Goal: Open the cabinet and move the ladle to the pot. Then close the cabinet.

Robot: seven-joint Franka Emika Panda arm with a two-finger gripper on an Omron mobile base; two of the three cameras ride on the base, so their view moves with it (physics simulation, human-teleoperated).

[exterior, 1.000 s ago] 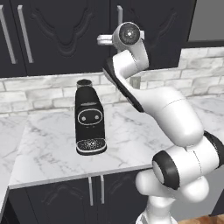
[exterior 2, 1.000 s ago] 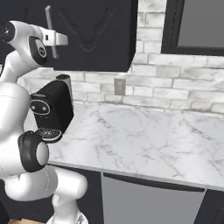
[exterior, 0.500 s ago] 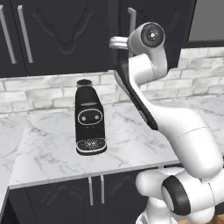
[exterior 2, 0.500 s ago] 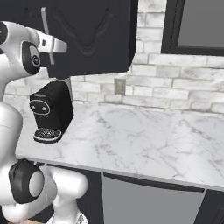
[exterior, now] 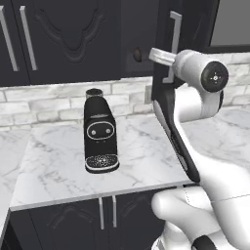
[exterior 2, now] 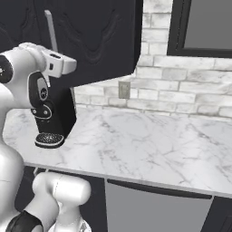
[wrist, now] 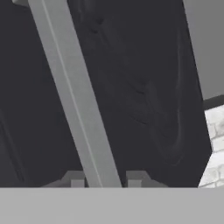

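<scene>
The cabinet's right door (exterior: 163, 83) (exterior 2: 97, 36) stands swung out from the wall over the counter. Its long silver handle (wrist: 76, 100) (exterior 2: 50, 29) runs between my gripper's (wrist: 105, 180) (exterior: 157, 54) (exterior 2: 63, 63) two fingertips. A thin dark gap shows beside the bar, so the jaws stand slightly open around it. A small dark round thing (exterior: 138, 53) sits in the opened cabinet; I cannot tell whether it is the ladle. The pot is out of view.
A black coffee machine (exterior: 100, 132) (exterior 2: 54, 118) stands on the marble counter (exterior: 53, 166) (exterior 2: 149, 145) just below the open door. The left cabinet doors (exterior: 63, 39) are shut. A wall outlet (exterior 2: 123, 89) and a dark-framed grey panel (exterior 2: 204, 25) lie to the right.
My arm has swung right and pulled the cabinet door out from the wall. The jaws have loosened a little around the handle.
</scene>
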